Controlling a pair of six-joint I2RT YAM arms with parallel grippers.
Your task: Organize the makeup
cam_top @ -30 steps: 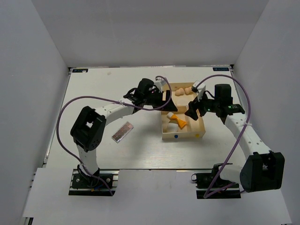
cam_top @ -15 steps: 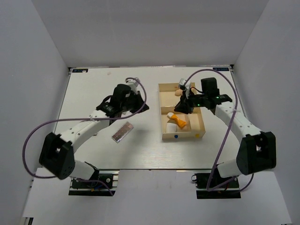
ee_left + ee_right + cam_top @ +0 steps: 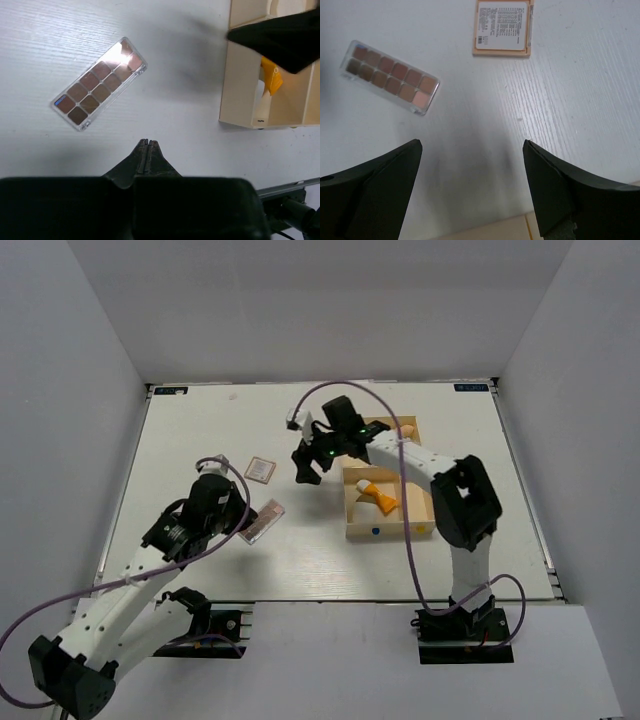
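The long brown-pink palette (image 3: 262, 522) (image 3: 100, 90) (image 3: 390, 77) lies flat on the table, left of the tray. Behind it lies the small square compact (image 3: 260, 469) (image 3: 503, 27). An orange white-capped tube (image 3: 380, 498) (image 3: 271, 80) lies in the cream tray (image 3: 392, 531), and a peach sponge (image 3: 407, 428) shows at the tray's far end. My left gripper (image 3: 236, 518) (image 3: 148, 142) is shut and empty, raised just near of the palette. My right gripper (image 3: 305, 468) (image 3: 472, 145) hangs open and empty between the compact and the tray.
The tray's near-left corner (image 3: 240, 100) shows in the left wrist view, with the right gripper's dark body above it. White walls close in the table on three sides. The right arm's forearm crosses over the tray's far compartments.
The left arm has drawn back toward the near left with its jaws shut. The right arm has swung left out of the tray and its jaws have opened. The compact now shows.
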